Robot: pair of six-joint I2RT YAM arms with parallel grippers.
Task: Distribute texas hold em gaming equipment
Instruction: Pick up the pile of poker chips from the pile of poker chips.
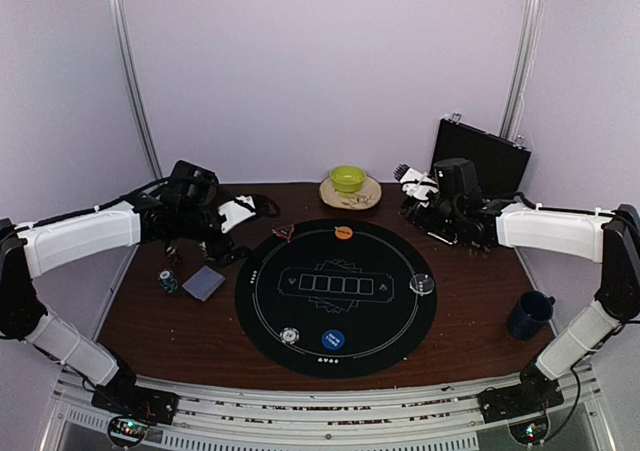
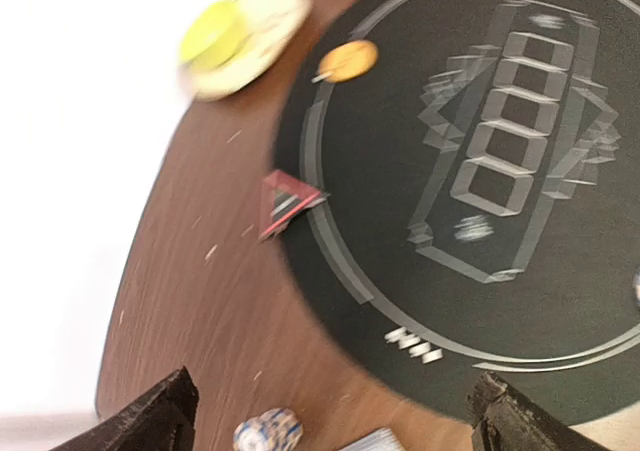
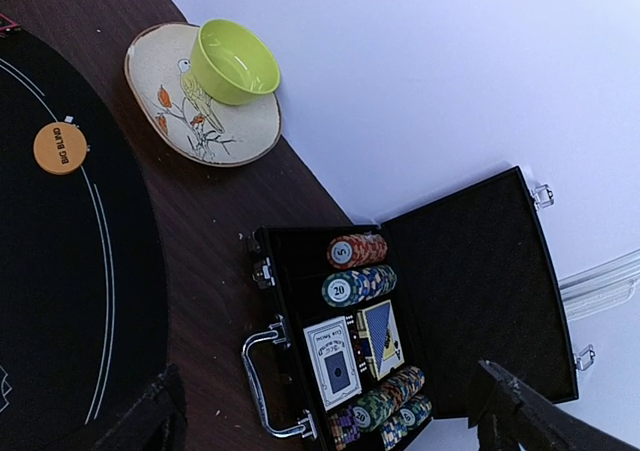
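Note:
A black round mat [image 1: 335, 296] carries a red triangle marker [image 1: 283, 232] [image 2: 285, 201], an orange disc [image 1: 343, 233] [image 3: 60, 148], a blue disc [image 1: 333, 340], a clear disc [image 1: 422, 284] and one striped chip [image 1: 289, 336]. Left of the mat lie a grey-blue card deck [image 1: 203, 283] and a small chip stack [image 1: 168, 281] [image 2: 267, 431]. My left gripper [image 1: 200, 251] [image 2: 330, 421] hovers open above them, holding nothing. My right gripper [image 1: 425, 211] [image 3: 330, 421] is open and empty, facing an open black case [image 3: 400, 331] of chips and cards.
A green bowl [image 1: 348, 178] [image 3: 235, 61] on a painted plate stands at the back centre. The case [image 1: 480, 156] sits at the back right with its lid raised. A dark blue mug [image 1: 530, 314] stands near the right table edge.

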